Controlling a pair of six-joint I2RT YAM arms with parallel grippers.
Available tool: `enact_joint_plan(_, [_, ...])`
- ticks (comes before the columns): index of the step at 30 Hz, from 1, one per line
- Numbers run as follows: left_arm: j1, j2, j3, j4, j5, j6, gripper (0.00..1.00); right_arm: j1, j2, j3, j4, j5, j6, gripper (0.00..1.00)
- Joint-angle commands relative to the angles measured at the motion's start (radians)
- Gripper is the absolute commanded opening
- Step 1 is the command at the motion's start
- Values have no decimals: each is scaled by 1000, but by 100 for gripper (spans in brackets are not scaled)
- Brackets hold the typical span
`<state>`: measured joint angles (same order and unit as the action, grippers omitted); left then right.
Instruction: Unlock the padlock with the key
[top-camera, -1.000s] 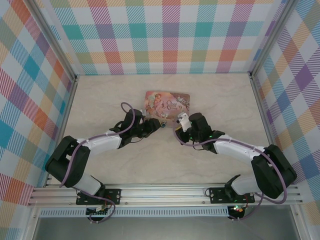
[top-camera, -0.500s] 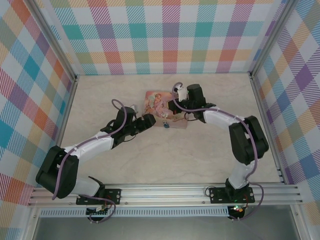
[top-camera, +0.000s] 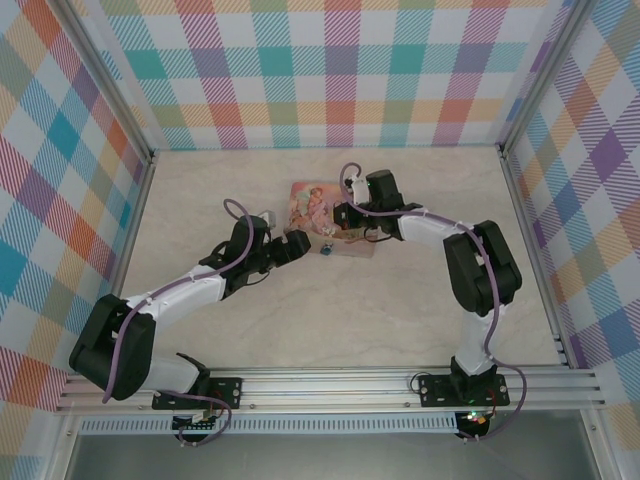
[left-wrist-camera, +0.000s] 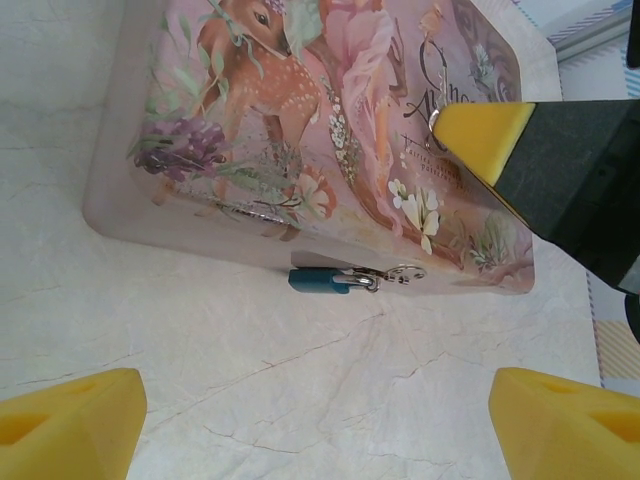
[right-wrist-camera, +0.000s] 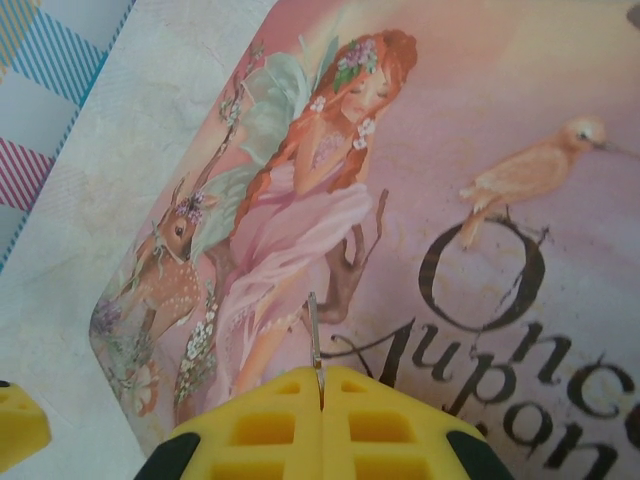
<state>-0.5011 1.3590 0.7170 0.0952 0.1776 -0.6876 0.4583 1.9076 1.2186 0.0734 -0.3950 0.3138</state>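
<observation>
Right claw (right-wrist-camera: 322, 388) clenched on the key (right-wrist-camera: 314, 340) bottom-centre over the tin (right-wrist-camera: 480, 150) lid, left claw (left-wrist-camera: 315, 405) released along the bottom edge, padlock (left-wrist-camera: 322, 281) mid-frame at the tin's front edge, apparently locked; insertion and turning remain.

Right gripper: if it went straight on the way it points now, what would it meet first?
The right gripper, shut on the key, points at the lid of the pink tin. The key's tip would probably touch that lid first, near the painted woman's skirt, not the padlock. The gap is unclear.
</observation>
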Motion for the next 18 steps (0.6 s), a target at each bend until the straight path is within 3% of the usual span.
enact_joint_plan(1, [8,8,-4,-2,7,31,89,12,22,-79,-159,4,51,0])
enact_joint_plan(7, [8,15,-53,120,50,73,93,22,-4,-164,-146,-19,115,0])
enact_joint_plan(18, [8,42,-60,153,55,72,94,-41,-49,-222,95,-144,199,0])
